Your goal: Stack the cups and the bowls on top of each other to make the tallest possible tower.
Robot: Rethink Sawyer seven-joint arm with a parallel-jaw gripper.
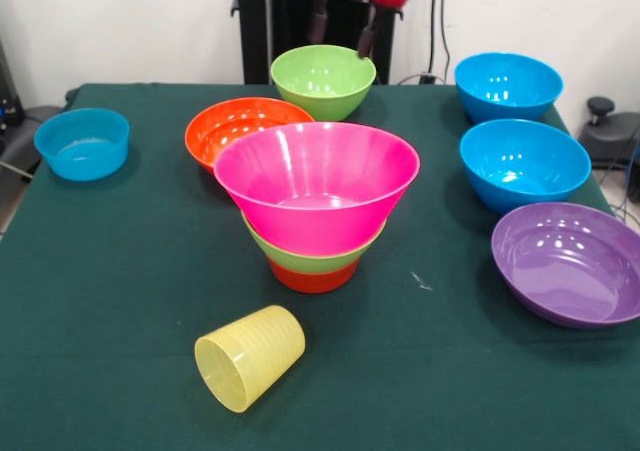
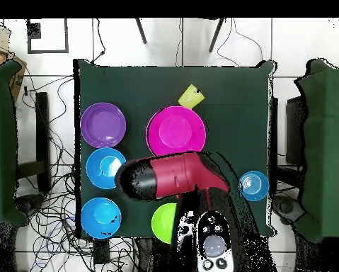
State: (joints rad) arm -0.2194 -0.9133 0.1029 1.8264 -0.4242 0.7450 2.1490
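The tower stands mid-table: a small orange bowl (image 1: 313, 277) as base, a lime green bowl (image 1: 308, 255) on it, and a big pink bowl (image 1: 316, 186) (image 2: 175, 131) on top, empty inside. The pale-yellow cup (image 1: 250, 358) (image 2: 191, 95) lies on its side in front of the tower, mouth toward the camera. A second lime green bowl (image 1: 323, 79) (image 2: 163, 222) sits upright at the far edge. My gripper (image 1: 343, 26) hangs just above it, open and holding nothing. Beside that bowl rests a loose orange bowl (image 1: 240, 126). In the overhead view the red arm (image 2: 175, 177) hides this orange bowl.
At the right stand two large blue bowls (image 1: 508, 84) (image 1: 524, 161) and a wide purple bowl (image 1: 568, 261) (image 2: 102, 125). At the left sits a smaller blue bowl (image 1: 83, 143) (image 2: 253, 185). The green tablecloth (image 1: 120, 301) covers the table.
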